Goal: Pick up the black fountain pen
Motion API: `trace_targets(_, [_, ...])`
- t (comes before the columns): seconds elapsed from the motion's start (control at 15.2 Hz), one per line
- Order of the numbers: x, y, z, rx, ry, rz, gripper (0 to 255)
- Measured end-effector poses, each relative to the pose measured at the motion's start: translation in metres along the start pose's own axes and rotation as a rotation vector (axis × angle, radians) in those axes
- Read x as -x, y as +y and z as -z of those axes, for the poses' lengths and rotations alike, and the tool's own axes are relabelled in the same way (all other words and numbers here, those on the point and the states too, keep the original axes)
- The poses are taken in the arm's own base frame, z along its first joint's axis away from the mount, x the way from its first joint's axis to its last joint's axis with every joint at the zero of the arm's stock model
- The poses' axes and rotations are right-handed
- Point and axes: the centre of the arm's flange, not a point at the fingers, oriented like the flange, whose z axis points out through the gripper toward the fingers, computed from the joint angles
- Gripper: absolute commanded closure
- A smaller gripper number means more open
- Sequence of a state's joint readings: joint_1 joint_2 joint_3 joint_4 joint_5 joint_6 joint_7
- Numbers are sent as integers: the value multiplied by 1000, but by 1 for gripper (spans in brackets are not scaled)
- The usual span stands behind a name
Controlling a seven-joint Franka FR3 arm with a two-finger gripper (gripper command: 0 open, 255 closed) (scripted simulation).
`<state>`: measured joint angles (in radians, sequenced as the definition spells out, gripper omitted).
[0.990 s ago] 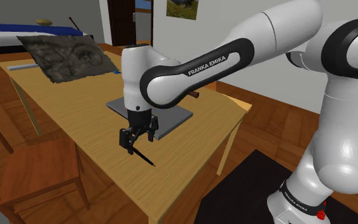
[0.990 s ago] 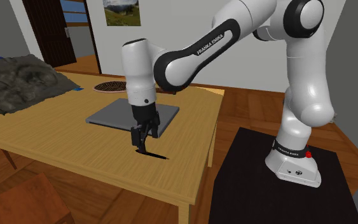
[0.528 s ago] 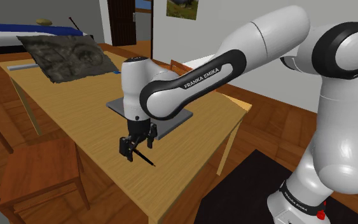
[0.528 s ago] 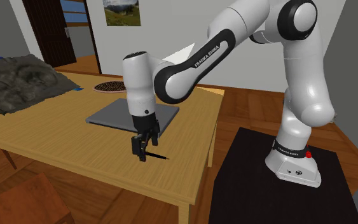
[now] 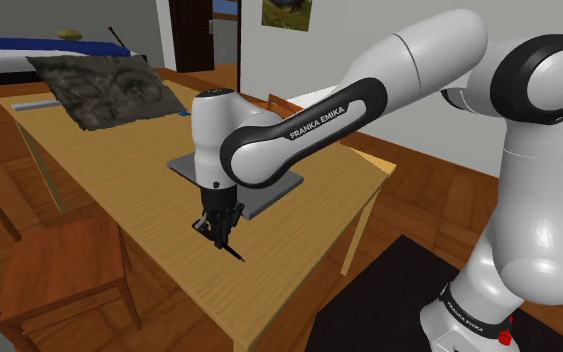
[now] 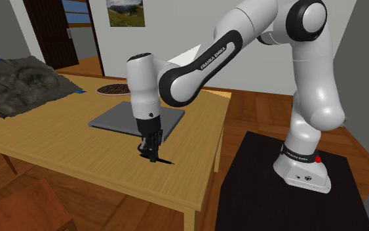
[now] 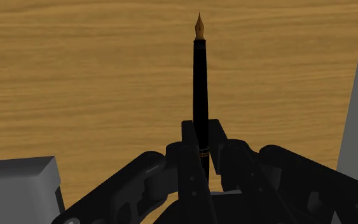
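Where the fingers stood apart astride it half a second ago, the gripper has now drawn narrow and clasps the black fountain pen. Both fingers press its barrel near the gold band. The pen sits just below the middle of the shoulder view, low over the wooden table, in the same spot as before. It slants from the hand toward the lower right, gold nib leading. The arm has barely shifted otherwise.

At the shoulder view's lower left a wooden chair stands beside the table. A dark rumpled cloth lies on the table's far end at upper left. A flat grey slab rests on the wood just behind the gripper, mid-frame. Beyond it, in the second exterior view, is a round speckled dish. A dark door and a framed landscape picture line the back wall. At lower right the arm's base stands on a black box.
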<state>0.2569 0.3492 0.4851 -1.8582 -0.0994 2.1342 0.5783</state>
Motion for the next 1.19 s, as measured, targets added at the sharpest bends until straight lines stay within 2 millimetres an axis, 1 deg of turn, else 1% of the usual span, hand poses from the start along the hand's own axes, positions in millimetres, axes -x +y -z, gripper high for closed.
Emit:
trace_targets(0.2, [0, -1, 2, 0, -2, 2, 255])
trace_targets(0.33, [1, -1, 9, 0, -4, 3, 255])
trace_targets(0.86, [5, -4, 52, -1, -4, 3, 255])
trace_targets(1.19, [5, -5, 74, 0, -4, 3, 255])
